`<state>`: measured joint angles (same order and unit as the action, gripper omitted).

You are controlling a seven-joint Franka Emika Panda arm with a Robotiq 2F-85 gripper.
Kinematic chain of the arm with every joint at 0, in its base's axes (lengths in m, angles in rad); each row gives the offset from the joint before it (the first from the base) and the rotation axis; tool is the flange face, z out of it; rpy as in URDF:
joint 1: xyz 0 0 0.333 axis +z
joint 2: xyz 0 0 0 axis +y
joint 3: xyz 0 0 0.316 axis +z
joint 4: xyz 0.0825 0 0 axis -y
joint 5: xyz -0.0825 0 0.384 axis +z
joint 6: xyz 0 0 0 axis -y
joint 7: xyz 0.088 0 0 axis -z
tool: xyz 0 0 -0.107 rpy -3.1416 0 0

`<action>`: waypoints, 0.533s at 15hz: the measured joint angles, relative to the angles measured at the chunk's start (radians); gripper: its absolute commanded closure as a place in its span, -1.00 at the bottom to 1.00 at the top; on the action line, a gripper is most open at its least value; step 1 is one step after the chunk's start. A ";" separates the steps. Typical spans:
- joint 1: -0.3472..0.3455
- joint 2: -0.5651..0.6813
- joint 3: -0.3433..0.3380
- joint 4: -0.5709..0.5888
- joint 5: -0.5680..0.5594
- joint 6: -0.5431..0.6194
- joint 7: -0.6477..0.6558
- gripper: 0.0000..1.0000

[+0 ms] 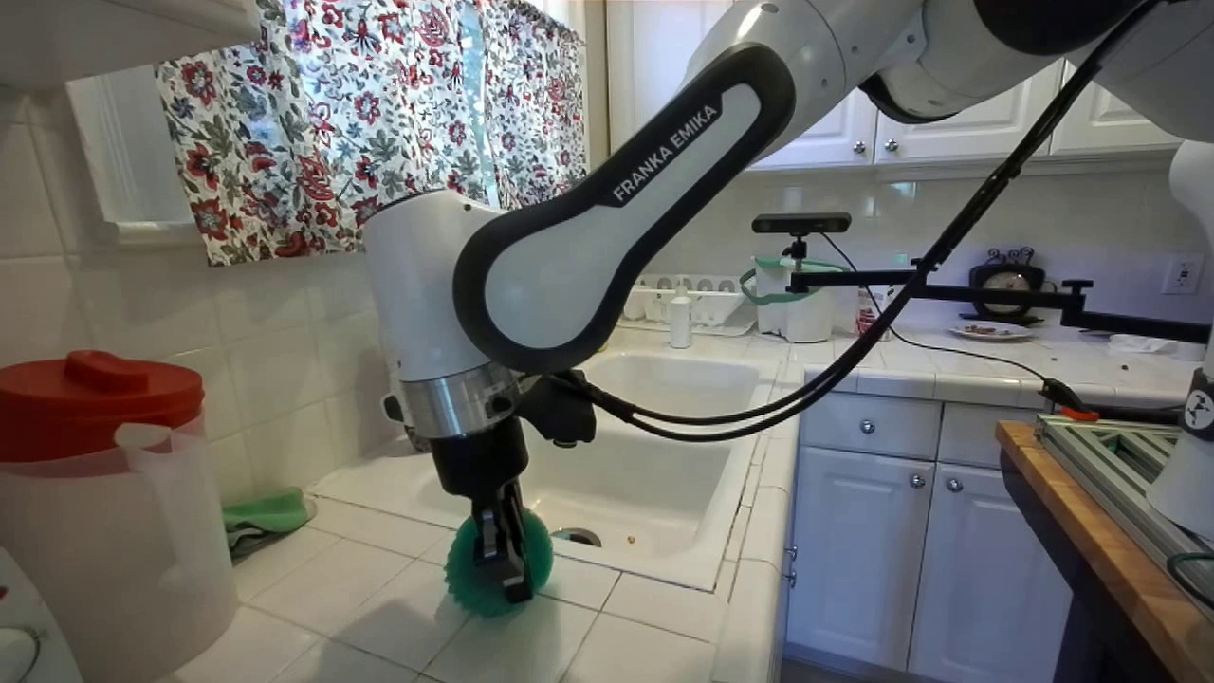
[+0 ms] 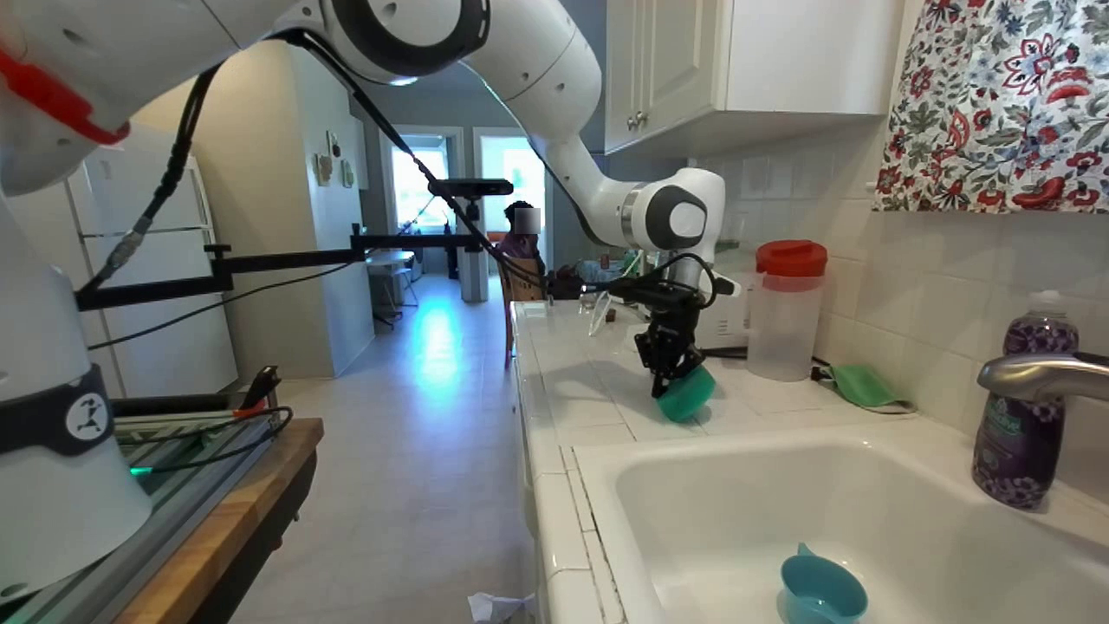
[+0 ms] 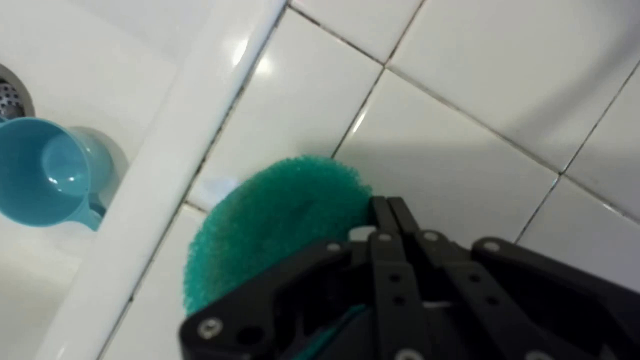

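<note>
- Leaning down over the white tiled tabletop [image 1: 351,607], the robot arm [image 1: 569,294] has its black jaws low, angled at the tiles.
- The jaws stand closed; a round green scrubber [image 3: 280,215] sits tilted right against them, and I can't make out whether any part of it is pinched between.
- In an exterior view the scrubber is just beside the near edge of the white sink [image 1: 654,474].
- Over to its left in the wrist view, a blue cup [image 3: 30,170] sits in the sink near the drain [image 3: 11,102].
- Right of the jaws in an exterior view stands a clear pitcher [image 2: 784,325] with a red lid [image 2: 791,258]; a green cloth [image 2: 866,384] lies just beside it.
- Nearer, at the far right, a purple soap bottle [image 2: 1022,442] stands behind the faucet [image 2: 1027,377].
- Floral curtains [image 1: 370,133] hang above the tabletop.
</note>
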<state>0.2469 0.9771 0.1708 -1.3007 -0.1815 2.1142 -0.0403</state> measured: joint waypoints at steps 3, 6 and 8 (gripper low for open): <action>-0.002 -0.058 -0.006 -0.119 0.000 0.090 0.000 0.98; -0.004 -0.104 -0.011 -0.213 0.000 0.153 0.000 0.98; -0.006 -0.128 -0.014 -0.262 0.000 0.189 0.000 0.98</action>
<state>0.2413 0.8493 0.1567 -1.5628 -0.1812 2.3036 -0.0404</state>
